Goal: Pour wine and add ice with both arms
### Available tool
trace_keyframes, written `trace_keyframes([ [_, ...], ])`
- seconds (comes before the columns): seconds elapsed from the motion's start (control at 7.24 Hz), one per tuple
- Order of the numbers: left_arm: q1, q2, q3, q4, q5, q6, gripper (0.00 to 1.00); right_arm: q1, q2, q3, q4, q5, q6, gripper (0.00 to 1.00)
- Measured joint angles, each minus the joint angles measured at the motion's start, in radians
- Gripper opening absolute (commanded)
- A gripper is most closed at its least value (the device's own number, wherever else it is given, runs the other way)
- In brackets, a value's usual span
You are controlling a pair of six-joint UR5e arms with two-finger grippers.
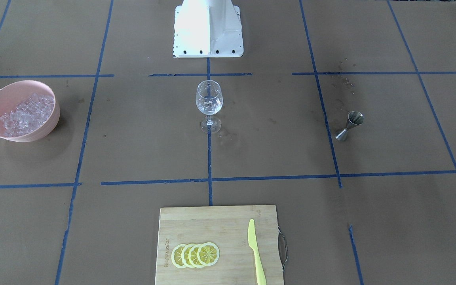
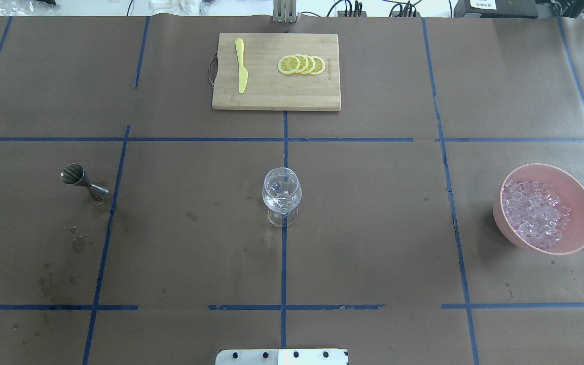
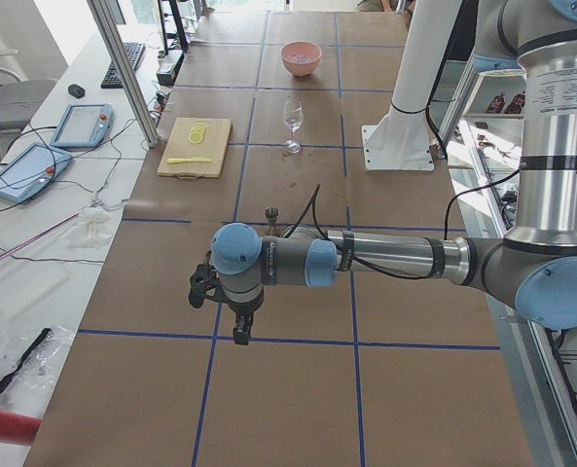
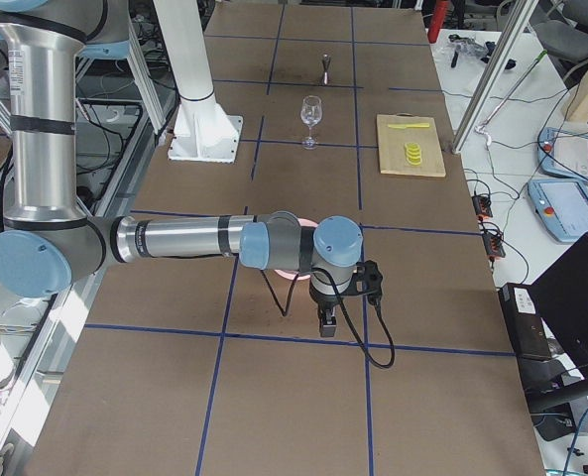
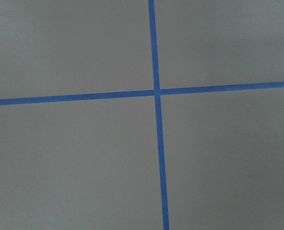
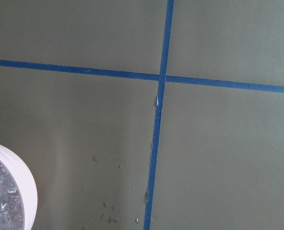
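A clear wine glass (image 1: 209, 103) stands at the table's centre, with clear glassy pieces in its bowl; it also shows in the overhead view (image 2: 282, 195). The ice (image 1: 26, 113) is heaped in a pink bowl (image 1: 8, 93) on the robot's right side (image 2: 573, 190). A steel jigger (image 2: 81, 180) stands on the robot's left side. My left gripper (image 3: 241, 336) hangs over bare table, far from the glass. My right gripper (image 4: 326, 325) hangs just beyond the bowl. I cannot tell whether either is open. The right wrist view shows the bowl's rim (image 6: 24, 179).
A bamboo cutting board (image 2: 266, 91) at the far edge holds lemon slices (image 2: 302, 64) and a yellow knife (image 2: 241, 71). The white pedestal (image 1: 208, 31) stands at the near edge. Blue tape lines grid the brown table. Water drops spot the paper near the jigger and the bowl.
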Motion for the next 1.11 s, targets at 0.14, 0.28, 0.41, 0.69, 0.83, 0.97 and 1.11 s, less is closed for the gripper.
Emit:
trace_keyframes([
  [0.14, 0.000, -0.001, -0.001, -0.001, 0.000, 0.000, 1.00, 0.008, -0.002, -0.010, 0.000, 0.006, -0.001, 1.00],
  [0.28, 0.000, -0.001, -0.002, -0.002, 0.000, 0.000, 1.00, 0.012, -0.004, -0.023, 0.000, 0.010, -0.001, 1.00],
  [0.41, 0.000, -0.001, -0.003, -0.003, 0.000, 0.000, 1.00, 0.014, -0.004, -0.036, 0.001, 0.012, 0.000, 1.00],
  [0.69, 0.000, -0.002, -0.005, -0.004, 0.001, 0.001, 1.00, 0.015, -0.004, -0.044, 0.002, 0.012, 0.032, 1.00],
  [0.83, 0.000, -0.002, -0.006, -0.004, 0.001, 0.001, 1.00, 0.015, -0.004, -0.044, 0.003, 0.011, 0.041, 1.00],
  [0.97, 0.000, -0.002, -0.006, -0.004, 0.002, 0.001, 1.00, 0.015, -0.003, -0.043, 0.003, 0.010, 0.044, 1.00],
  [1.11, 0.000, -0.002, -0.006, -0.004, 0.002, 0.001, 1.00, 0.015, -0.003, -0.042, 0.003, 0.010, 0.046, 1.00],
])
